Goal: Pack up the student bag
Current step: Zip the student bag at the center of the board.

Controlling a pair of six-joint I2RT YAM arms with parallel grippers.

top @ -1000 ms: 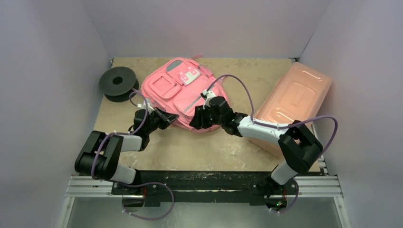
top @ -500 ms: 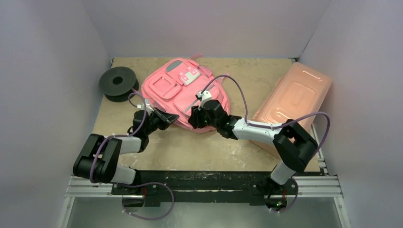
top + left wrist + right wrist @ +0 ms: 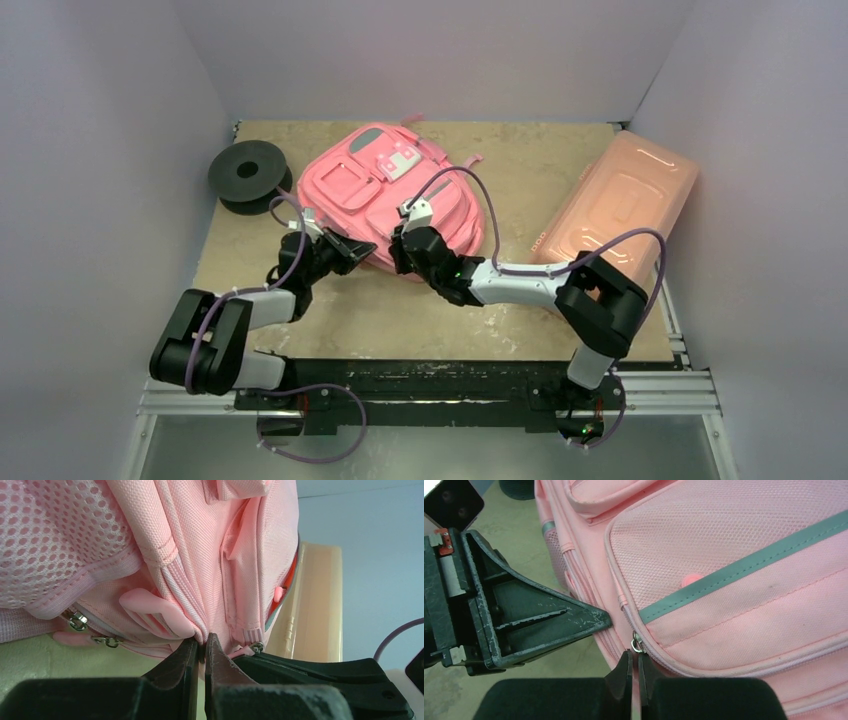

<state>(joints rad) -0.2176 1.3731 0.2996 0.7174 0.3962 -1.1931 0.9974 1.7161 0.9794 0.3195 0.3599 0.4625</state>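
So the tan table (image 3: 560, 150) has three things on it. Biggest is the student bag (image 3: 370, 185), the pink backpack, lying front side up toward the back and a bit left of centre. The salmon plastic box (image 3: 620, 205) sits angled along the right edge, apart from the bag. A black spool (image 3: 247, 172) is at the back left, near the bag's left side. Both arms reach in to the bag's near edge. The left gripper (image 3: 201, 647) has its fingers squeezed onto a fold of pink fabric at the bag's edge. The right gripper (image 3: 634, 660) has its fingers pressed together, pinching the little metal zipper pull (image 3: 637, 644) at the front pocket's corner.
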